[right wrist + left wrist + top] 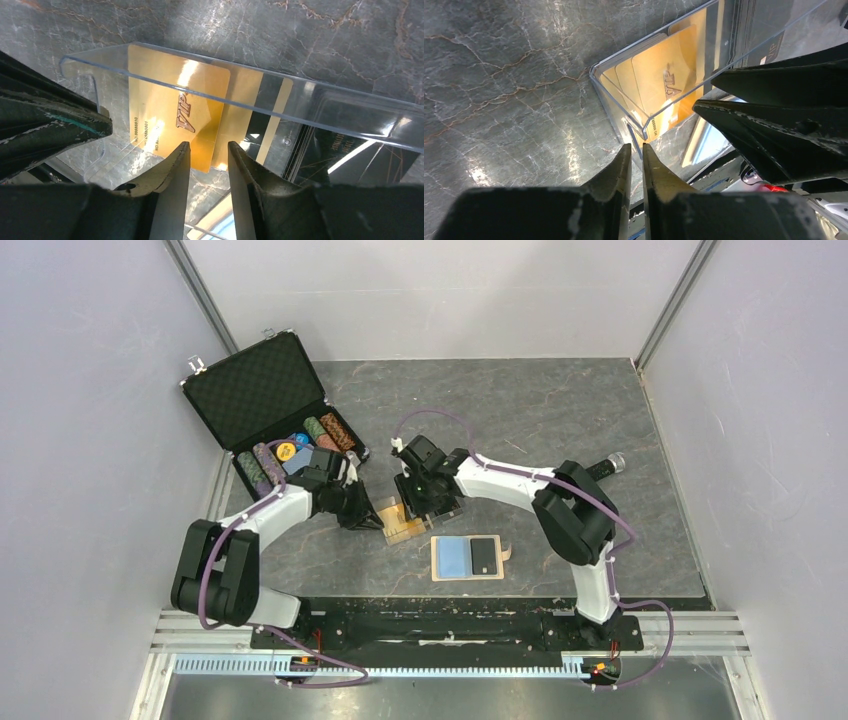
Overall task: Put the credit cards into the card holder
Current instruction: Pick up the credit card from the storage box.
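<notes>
Gold cards [175, 110] inside clear box [310, 95]

My left pincer [636, 147] and right pincer [209, 147] crowd the clear box [300, 95]; its walls fence the cards [165, 95]; the tabletop [560, 410] behind lies open.

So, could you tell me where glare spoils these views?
Left wrist: glare streaks the marble tabletop and the clear plastic box rim; right wrist: reflections partly wash out the gold card; top external: evenly lit.
</notes>
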Controlling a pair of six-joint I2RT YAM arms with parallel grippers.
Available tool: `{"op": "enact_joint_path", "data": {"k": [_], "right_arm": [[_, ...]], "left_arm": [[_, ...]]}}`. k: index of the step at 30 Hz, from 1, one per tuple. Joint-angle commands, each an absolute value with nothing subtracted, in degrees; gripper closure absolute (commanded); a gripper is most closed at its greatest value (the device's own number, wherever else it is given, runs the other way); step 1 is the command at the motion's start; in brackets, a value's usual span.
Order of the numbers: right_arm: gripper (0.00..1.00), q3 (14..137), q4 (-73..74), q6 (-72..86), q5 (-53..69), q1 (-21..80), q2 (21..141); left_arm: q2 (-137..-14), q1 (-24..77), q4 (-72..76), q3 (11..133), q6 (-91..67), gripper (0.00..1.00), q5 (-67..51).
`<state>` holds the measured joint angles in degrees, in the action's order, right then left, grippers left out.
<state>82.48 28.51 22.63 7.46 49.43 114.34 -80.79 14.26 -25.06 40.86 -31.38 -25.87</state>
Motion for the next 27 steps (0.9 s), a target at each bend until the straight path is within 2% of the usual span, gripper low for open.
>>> {"op": "enact_joint_path", "data": {"k": [1,11,20,24,27], "right_arm": [[0.65,81.7,25.8,24.1,8.5,49.5,116.2],[0.68,78.4,19.4,26.8,13.6,50.3,116.1],[0.87,76.6,15.6,28.9,17.4,50.5,114.3],[0.87,75.9,16.4,28.8,15.0,50.5,112.7],[0.82,75.8,18.1,28.3,12.3,50.5,112.0]], "left_arm": [[-82.4,14.8,-24.5,41.7,-32.3,0.84,-23.5],[-83.1,15.4,-24.7,41.9,-32.1,0.91,-23.3],[-82.9,15.6,-25.6,42.0,-31.6,0.93,-22.7],[-82.9,15.6,-26.2,42.1,-31.0,0.93,-22.0],[-82.8,15.6,-26.5,42.2,-30.7,0.93,-21.6]]}}
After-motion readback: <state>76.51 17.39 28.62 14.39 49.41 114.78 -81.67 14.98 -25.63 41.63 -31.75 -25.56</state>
